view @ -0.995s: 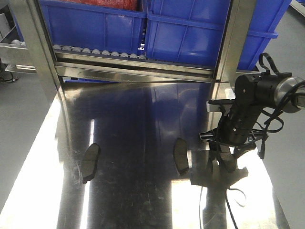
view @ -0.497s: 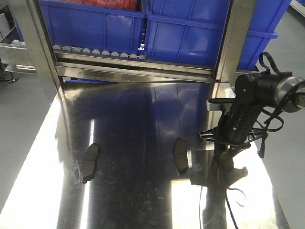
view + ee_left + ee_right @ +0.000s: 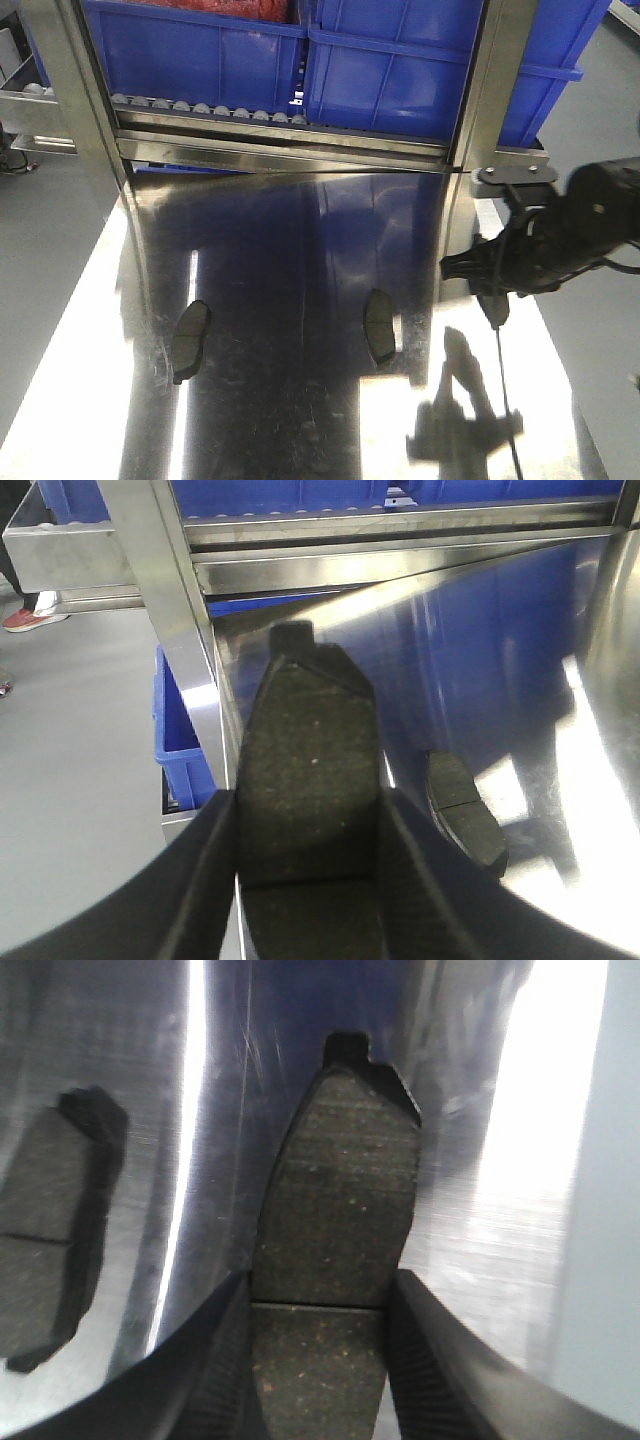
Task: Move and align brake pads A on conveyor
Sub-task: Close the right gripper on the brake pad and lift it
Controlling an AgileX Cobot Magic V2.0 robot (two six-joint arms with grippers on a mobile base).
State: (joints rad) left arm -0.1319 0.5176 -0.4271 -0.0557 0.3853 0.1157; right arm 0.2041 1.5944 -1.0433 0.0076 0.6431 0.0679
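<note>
In the front-facing view, 2 brake pads are lying flat and well apart on the shiny steel counter (image 3: 280, 420): a left pad (image 3: 190, 340) and a middle pad (image 3: 379, 327). The right pincer (image 3: 497, 300) is being blurred at the right side, so its grip cannot be told here. A roller conveyor is being shown at the back.

In the left wrist view, a third pad (image 3: 305, 770) is being gripped across its long edges by the left pincer (image 3: 310, 880), near the counter's left rim.

In the right wrist view, a fourth pad (image 3: 340, 1190) is being clamped likewise by the right pincer (image 3: 320, 1360), beside the middle pad.

The pads are being judged stiff, dense and gritty-faced. Mid-length edge grips are being favoured against swinging.
</note>
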